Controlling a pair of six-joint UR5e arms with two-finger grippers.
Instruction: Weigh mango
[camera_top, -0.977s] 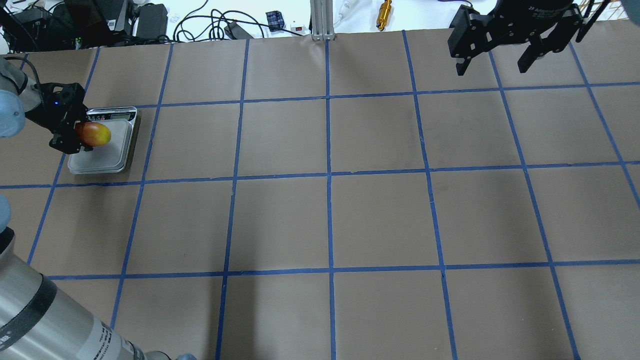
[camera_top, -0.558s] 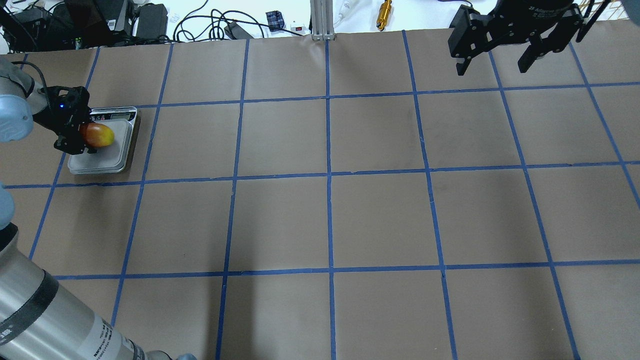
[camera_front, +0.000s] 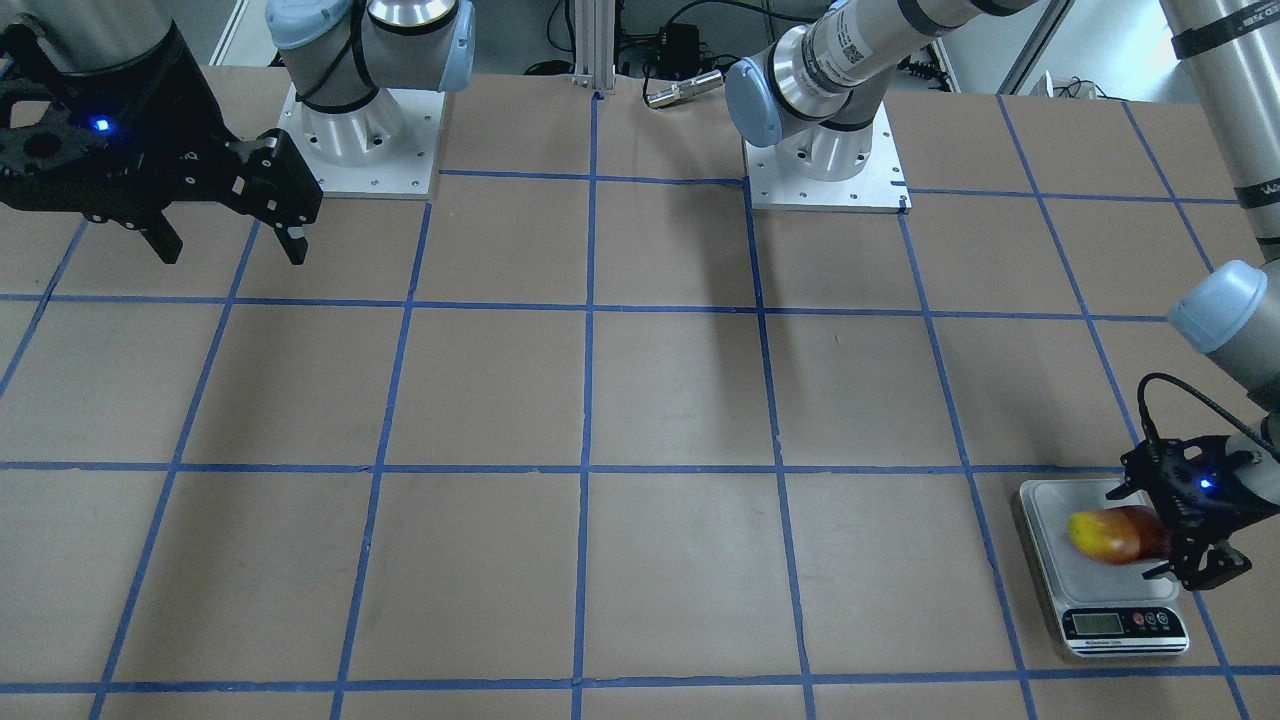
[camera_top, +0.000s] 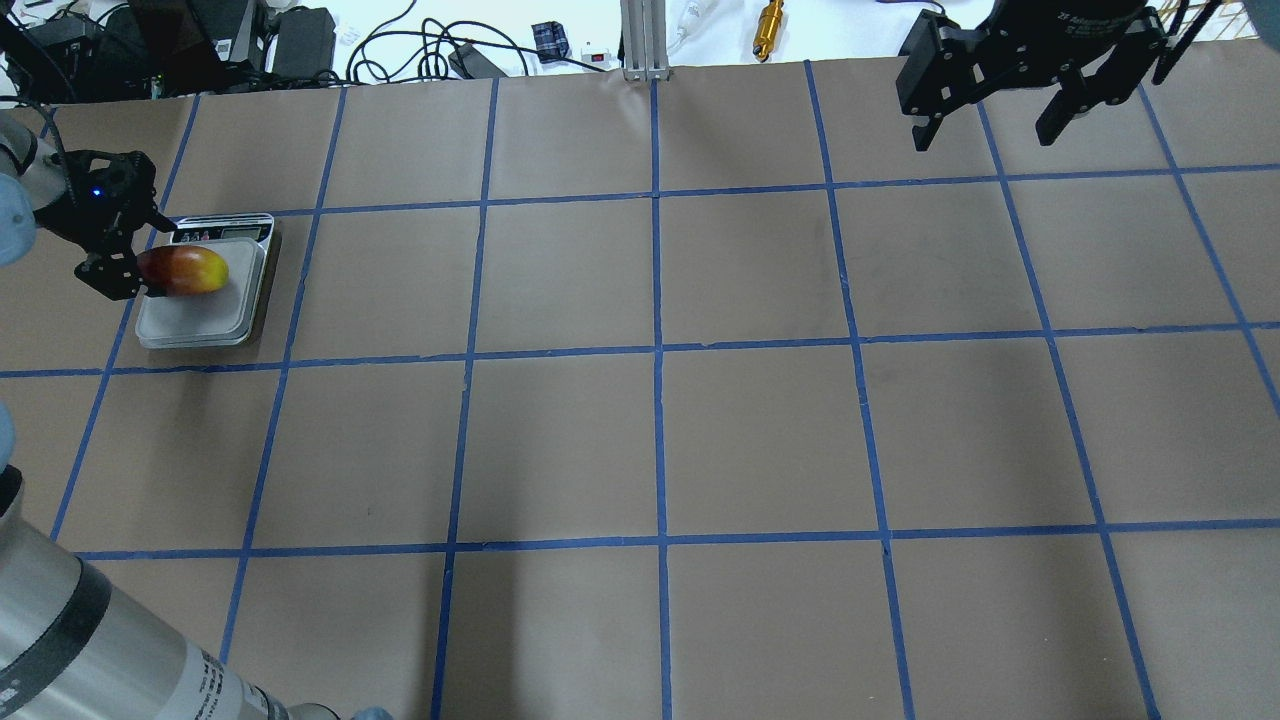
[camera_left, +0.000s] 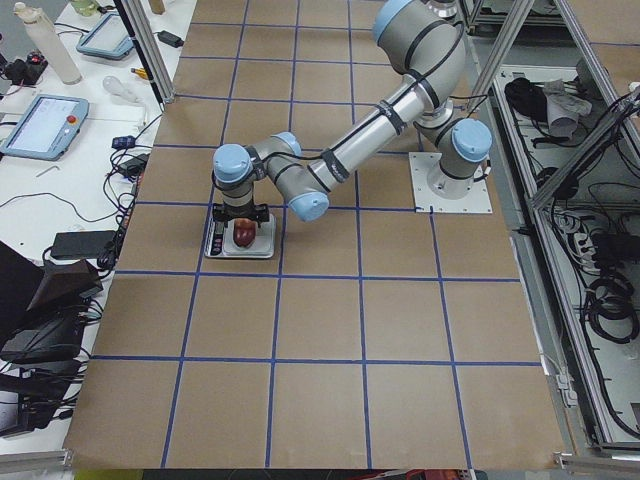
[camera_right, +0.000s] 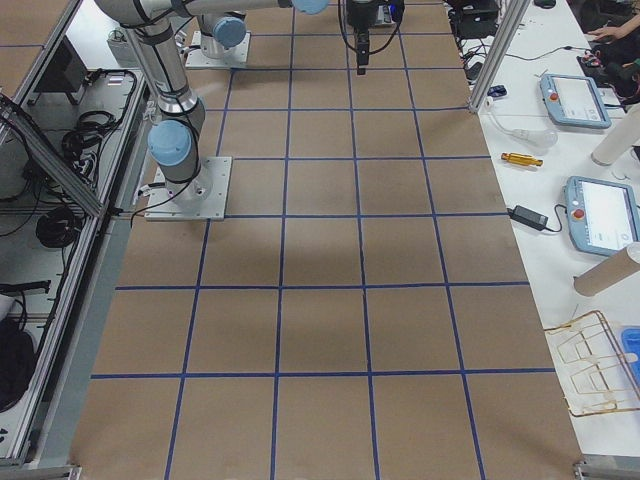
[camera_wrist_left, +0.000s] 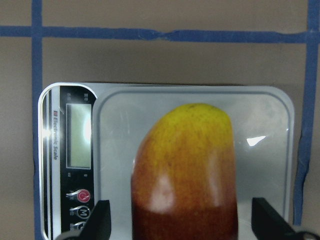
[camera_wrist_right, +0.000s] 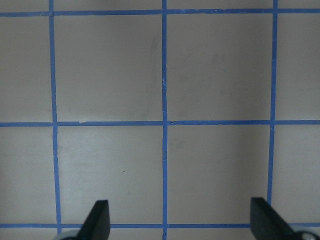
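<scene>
The mango (camera_top: 188, 270), yellow at one end and red at the other, lies on the plate of a small silver digital scale (camera_top: 200, 322) at the table's far left. My left gripper (camera_top: 145, 260) is open, its fingers on either side of the mango's red end with gaps. In the left wrist view the mango (camera_wrist_left: 185, 170) lies between the spread fingers (camera_wrist_left: 97, 222) on the scale (camera_wrist_left: 260, 115). The front view shows the mango (camera_front: 1110, 533) on the scale (camera_front: 1090, 590) too. My right gripper (camera_top: 983, 135) is open and empty, high over the far right.
The table is brown paper marked with a blue tape grid (camera_top: 657, 350). Cables, boxes and a brass part (camera_top: 768, 25) lie beyond the far edge. The arm bases (camera_front: 825, 165) stand on plates at the robot's side.
My left gripper has opened and risen a little. The mango now rests on the scale plate by itself. The right arm has not moved.
</scene>
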